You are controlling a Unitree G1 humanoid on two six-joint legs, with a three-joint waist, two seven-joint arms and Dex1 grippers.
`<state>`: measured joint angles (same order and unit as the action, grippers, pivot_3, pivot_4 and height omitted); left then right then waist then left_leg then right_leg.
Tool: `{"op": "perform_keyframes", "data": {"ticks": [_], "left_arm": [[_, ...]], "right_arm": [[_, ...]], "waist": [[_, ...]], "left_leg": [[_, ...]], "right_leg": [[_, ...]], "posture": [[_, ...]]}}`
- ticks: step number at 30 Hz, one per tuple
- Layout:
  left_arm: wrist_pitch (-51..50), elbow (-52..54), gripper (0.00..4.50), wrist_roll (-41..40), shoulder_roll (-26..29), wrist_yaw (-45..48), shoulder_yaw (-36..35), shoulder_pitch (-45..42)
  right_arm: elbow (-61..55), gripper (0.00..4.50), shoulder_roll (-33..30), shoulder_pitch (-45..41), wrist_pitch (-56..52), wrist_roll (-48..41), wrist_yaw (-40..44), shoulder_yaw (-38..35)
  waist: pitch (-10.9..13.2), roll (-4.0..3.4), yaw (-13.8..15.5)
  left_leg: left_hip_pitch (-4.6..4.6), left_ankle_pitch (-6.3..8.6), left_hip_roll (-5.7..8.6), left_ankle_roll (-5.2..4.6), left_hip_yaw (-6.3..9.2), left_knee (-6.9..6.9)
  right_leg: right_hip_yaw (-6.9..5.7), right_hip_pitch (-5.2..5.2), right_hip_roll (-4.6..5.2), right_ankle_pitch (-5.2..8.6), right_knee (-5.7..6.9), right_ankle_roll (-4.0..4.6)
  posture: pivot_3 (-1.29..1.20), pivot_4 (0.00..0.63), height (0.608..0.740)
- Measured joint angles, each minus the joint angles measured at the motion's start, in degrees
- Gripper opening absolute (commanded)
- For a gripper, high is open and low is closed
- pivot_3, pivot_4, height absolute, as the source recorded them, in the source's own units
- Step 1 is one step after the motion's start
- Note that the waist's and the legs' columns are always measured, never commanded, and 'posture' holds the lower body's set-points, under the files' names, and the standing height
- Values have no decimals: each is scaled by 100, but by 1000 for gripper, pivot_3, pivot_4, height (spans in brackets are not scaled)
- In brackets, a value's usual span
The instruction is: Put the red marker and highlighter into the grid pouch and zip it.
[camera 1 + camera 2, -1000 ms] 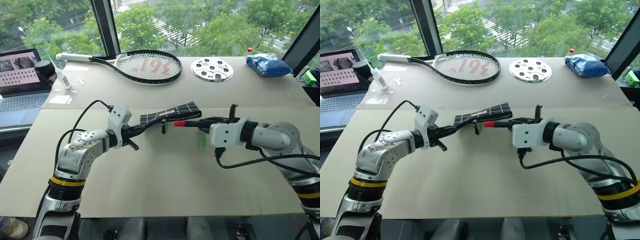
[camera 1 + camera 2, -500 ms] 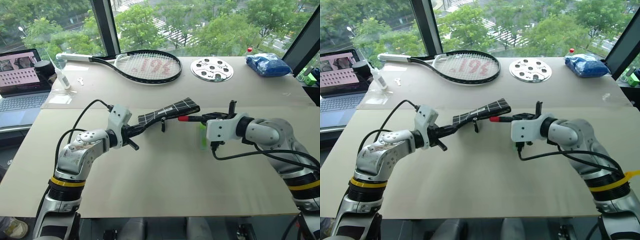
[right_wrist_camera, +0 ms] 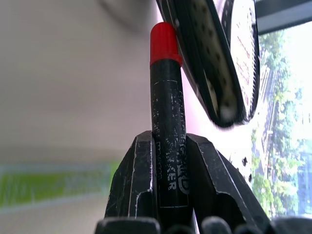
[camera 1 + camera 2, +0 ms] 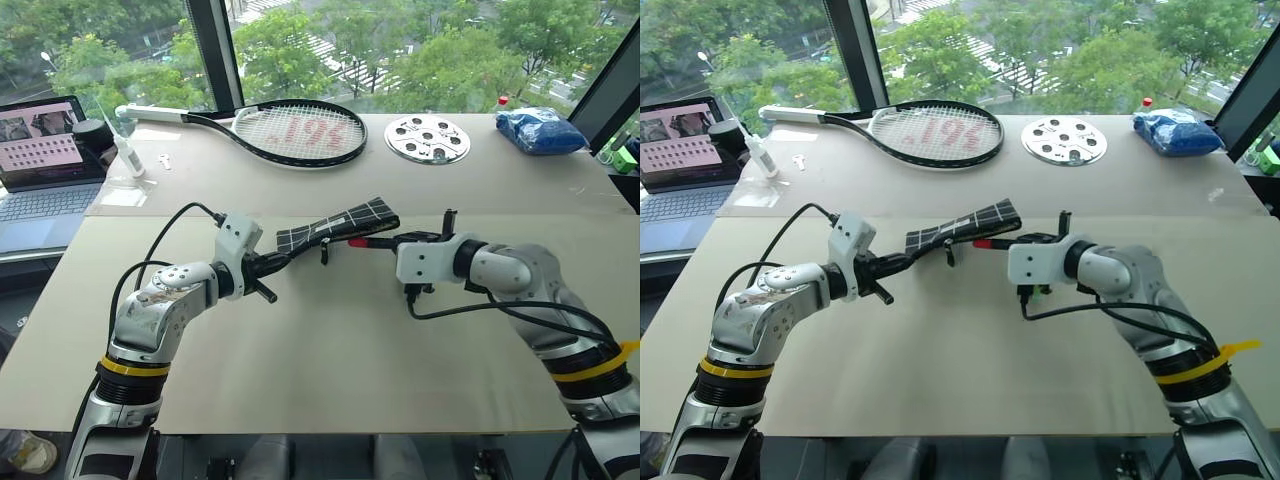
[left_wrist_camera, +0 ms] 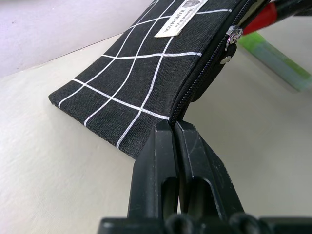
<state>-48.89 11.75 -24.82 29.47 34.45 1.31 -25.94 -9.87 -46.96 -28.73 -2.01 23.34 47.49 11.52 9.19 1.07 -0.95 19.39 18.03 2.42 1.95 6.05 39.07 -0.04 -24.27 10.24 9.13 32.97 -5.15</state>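
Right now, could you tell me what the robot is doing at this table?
The left gripper is shut on one end of the grid pouch, holding it up off the table. The right gripper is shut on the red marker, its red cap pointed at the pouch's zipper edge and close to it. The marker is not inside yet. The highlighter lies on the table below.
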Motion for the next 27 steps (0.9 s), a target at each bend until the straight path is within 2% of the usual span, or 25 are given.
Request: {"op": "perform_keyframes", "data": {"ticks": [9,21,27], "left_arm": [[-3,0,0,0,8,3,1,-5],[-23,7,0,-3,41,4,1,-4],[-41,78,0,-3,41,-9,0,-2]], "right_arm": [[-320,523,-82,42,-446,-107,161,-142],[-1216,523,-243,277,-1076,-901,973,-264],[-970,523,-234,33,-1150,-759,832,-248]], "waist": [[0,0,-13],[0,0,-5],[0,1,-3]], "left_leg": [[0,0,0,0,-1,1],[1,1,0,-1,-1,5],[-1,0,0,0,-1,5]], "right_leg": [[2,0,0,0,2,0],[2,0,1,0,2,0],[3,0,0,0,8,0]], "posture": [[0,150,740],[0,150,740],[0,150,740]]}}
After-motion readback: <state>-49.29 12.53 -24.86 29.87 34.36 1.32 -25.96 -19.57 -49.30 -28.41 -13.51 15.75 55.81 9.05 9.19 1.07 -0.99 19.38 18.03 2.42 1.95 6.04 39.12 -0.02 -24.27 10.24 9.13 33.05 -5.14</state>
